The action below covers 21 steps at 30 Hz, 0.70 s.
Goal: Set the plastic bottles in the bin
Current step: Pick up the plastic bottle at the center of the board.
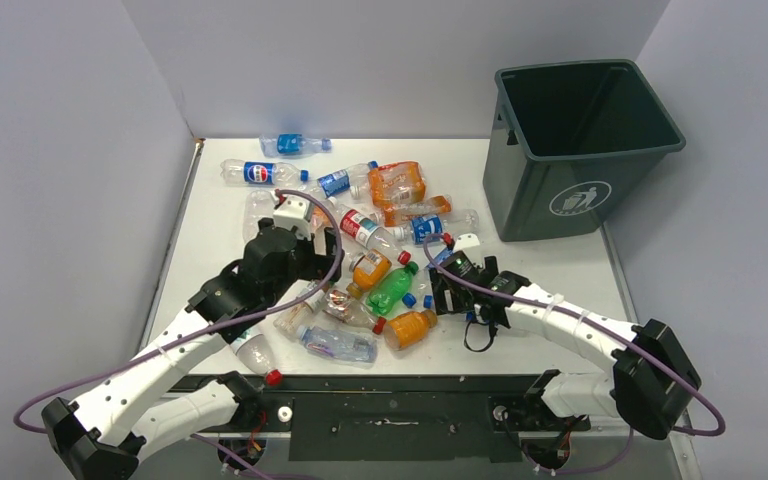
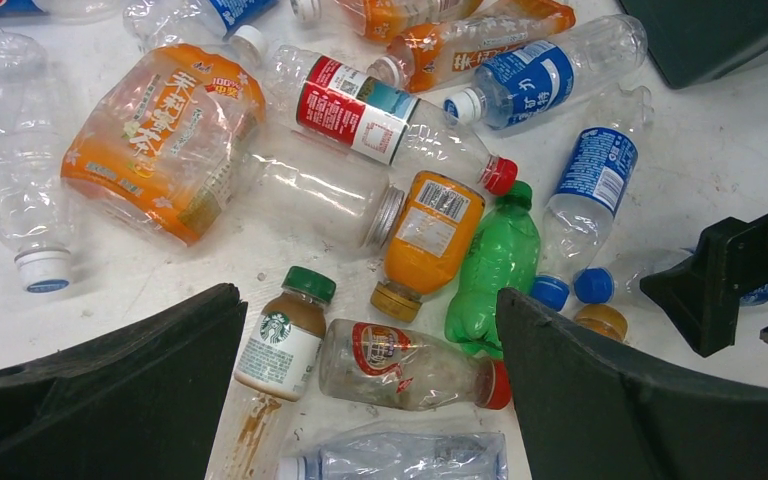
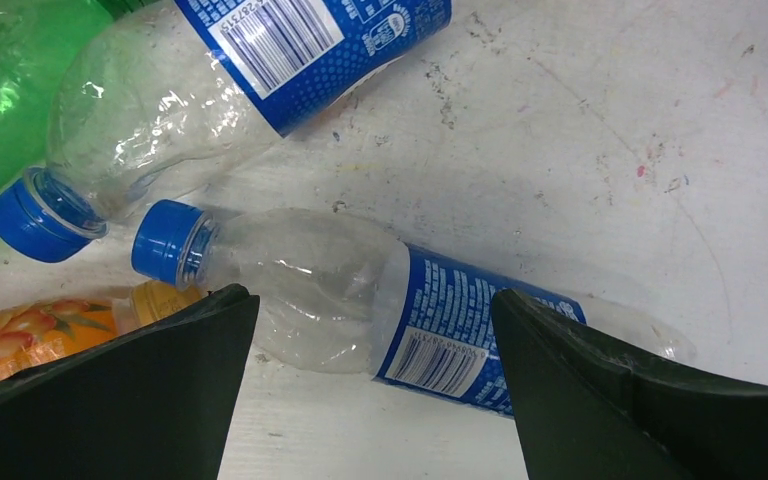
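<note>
Plastic bottles: all loose on the counter, heaped between the two arms, a few strays toward the far edge.
Bin: far right corner, upright, close beside the heap; no bottle visible inside.
Left end effector: fingers spread wide, holds nothing, hangs over the heap above the Starbucks bottle.
Right end effector: wide open, empty, straddles a clear blue-cap bottle lying on its side.
Handling: mostly look empty, so likely light. Thin walls, several crumpled, will give under a squeeze. Round and slick, may roll or squirt out.
Hold: judged best across the mid-body at the label, not the cap.
Risk: neighbours touch, so one grab may drag two.
Writing: Starbucks logo; "100%" plus Chinese characters on the orange bottle; barcodes on blue labels; red-label bottle text too small to read; white litter symbol on the bin front.
</note>
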{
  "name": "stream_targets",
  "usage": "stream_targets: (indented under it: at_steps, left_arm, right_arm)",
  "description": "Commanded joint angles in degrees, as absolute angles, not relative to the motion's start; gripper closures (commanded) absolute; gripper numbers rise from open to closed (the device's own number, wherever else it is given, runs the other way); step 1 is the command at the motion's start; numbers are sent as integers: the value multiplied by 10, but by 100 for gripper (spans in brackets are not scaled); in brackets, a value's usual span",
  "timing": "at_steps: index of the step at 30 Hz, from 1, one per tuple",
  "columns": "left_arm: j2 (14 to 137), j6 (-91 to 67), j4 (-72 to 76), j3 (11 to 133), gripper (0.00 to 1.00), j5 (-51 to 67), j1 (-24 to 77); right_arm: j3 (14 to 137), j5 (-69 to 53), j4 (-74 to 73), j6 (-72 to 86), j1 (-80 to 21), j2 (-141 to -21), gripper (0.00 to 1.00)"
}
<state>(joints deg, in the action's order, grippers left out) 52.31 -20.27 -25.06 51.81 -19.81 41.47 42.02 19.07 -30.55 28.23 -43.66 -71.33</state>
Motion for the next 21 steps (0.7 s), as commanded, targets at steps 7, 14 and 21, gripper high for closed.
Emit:
stream_targets:
  at_steps: [7,14,21]
  left_arm:
    - [510,-181,-242,543,4,-197,443]
    - [540,-156,-250,549,4,-178,463]
    - [569,-153,-269,558,4,-201,479]
  right_arm:
    - [424,195,-256,302,-439,-662,10]
    - [424,209,-227,332,-398,-600,10]
    - [348,20,-66,439,-206,-616,10]
